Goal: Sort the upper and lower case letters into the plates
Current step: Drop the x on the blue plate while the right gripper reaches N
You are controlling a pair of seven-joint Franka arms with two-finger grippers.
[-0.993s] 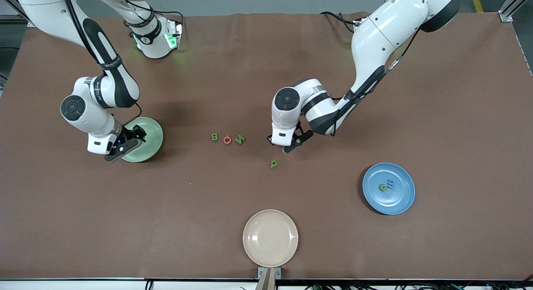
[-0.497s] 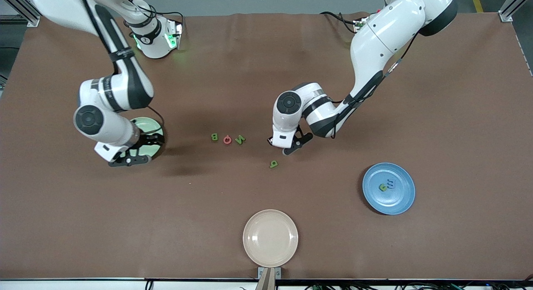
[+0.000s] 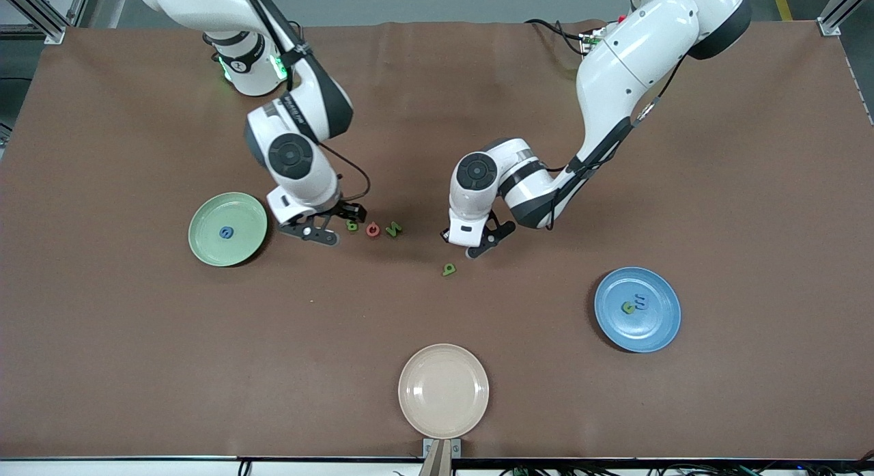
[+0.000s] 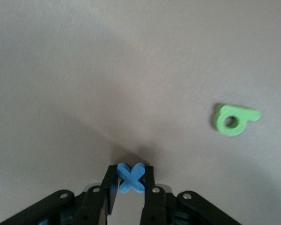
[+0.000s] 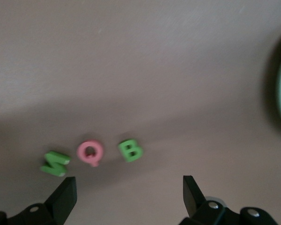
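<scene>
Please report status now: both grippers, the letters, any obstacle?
Left gripper shut on blue x, beside green letter. Right gripper open above B, Q and N. No obstacle.

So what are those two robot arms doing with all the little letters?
They are sorting letters into plates. The left pincer has shut on a blue x, close to a green letter on the table. The right pincer is open, over the green B, with the red Q and green N beside it. The green plate holds one blue letter; the blue plate holds two letters.
</scene>
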